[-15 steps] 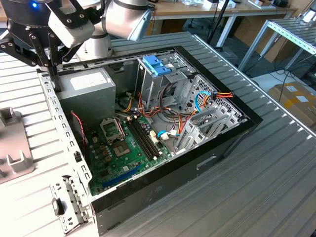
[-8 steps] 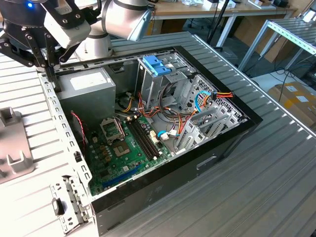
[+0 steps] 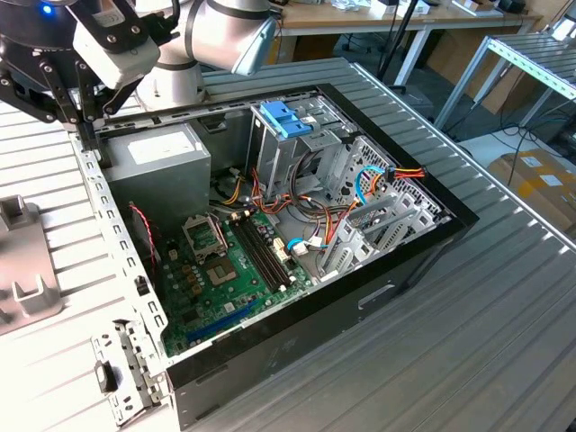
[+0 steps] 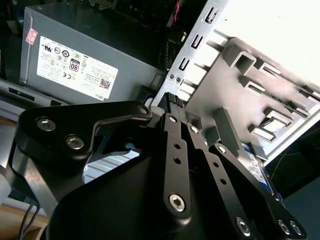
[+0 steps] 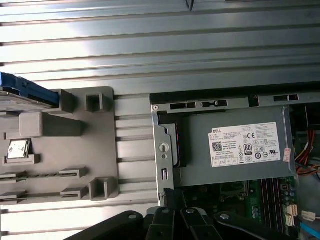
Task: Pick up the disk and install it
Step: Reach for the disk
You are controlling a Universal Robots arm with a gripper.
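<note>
The pincer (image 3: 90, 135) hangs over the rear wall of the open computer case (image 3: 315, 306), just beside the grey power-supply box (image 3: 162, 157). In the second wrist view the pincer (image 4: 172, 98) has its two dark fingers (image 4: 176, 145) pressed together along their length, closed with nothing between them.

The disk (image 5: 20, 90) is well apart from the pincer (image 5: 169, 197), outside the case. It stands on the grey tray (image 5: 100, 145) that sits on the slatted metal table (image 5: 150, 50) beside the case's rear wall. It occupies the tray corner farthest from the pincer, so most of the tray is between the two. In the second wrist view the disk (image 4: 256, 167) shows past the fingers, beyond the tray's raised blocks.

The disk stands on its edge, with a bright blue rail along its top. That rail runs slightly askew to the table's slats. Only one corner of the disk is in frame, so its long axis cannot be told.

By count there is one disk, one pincer, one tray, one case and one power-supply box (image 5: 225, 150). One small square chip (image 5: 19, 148) rests in a tray pocket nearer the pincer than the disk. Inside the case, on the far side of the power-supply box from the pincer, are one green motherboard (image 3: 225, 270) and one pale blue twin-tabbed bracket (image 3: 286, 117)
</note>
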